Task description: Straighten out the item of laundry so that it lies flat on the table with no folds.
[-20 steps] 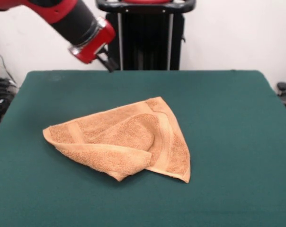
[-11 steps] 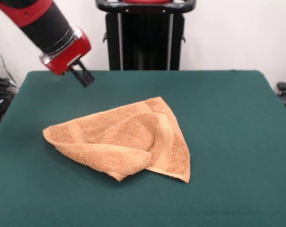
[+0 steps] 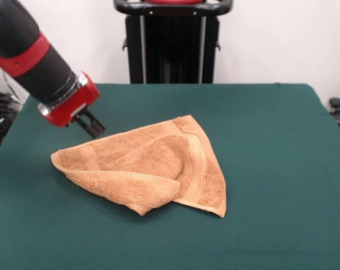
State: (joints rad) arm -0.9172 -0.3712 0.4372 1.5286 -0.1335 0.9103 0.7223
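The orange-tan terry hand towel (image 3: 150, 166) sits a little left of centre on the dark green table (image 3: 271, 140), and it is anything but flat. It lies in a rough triangle — one corner pointing left, one at the upper middle, one down at the lower right. A thick fold runs along the front edge, where the cloth doubles over itself into a rounded lip. A raised hump bulges in the middle of the towel, and a woven border band runs down the right side, from the top corner toward the lower right corner. Another band crosses near the left corner.

In comes the red and black arm from the upper left, angled down toward the towel. The gripper (image 3: 94, 127) hangs at the towel's upper left edge, its dark fingers (image 3: 90, 124) pointing down and to the right, close to the cloth. The tips do not touch the towel; they are just above it. The fingers read as one dark mass, the jaws closed.

No tag, label or writing can be made out on the towel, and no readable lettering shows on the arm.

Behind the table stands a black upright frame (image 3: 173, 42) against a white wall (image 3: 271, 39).
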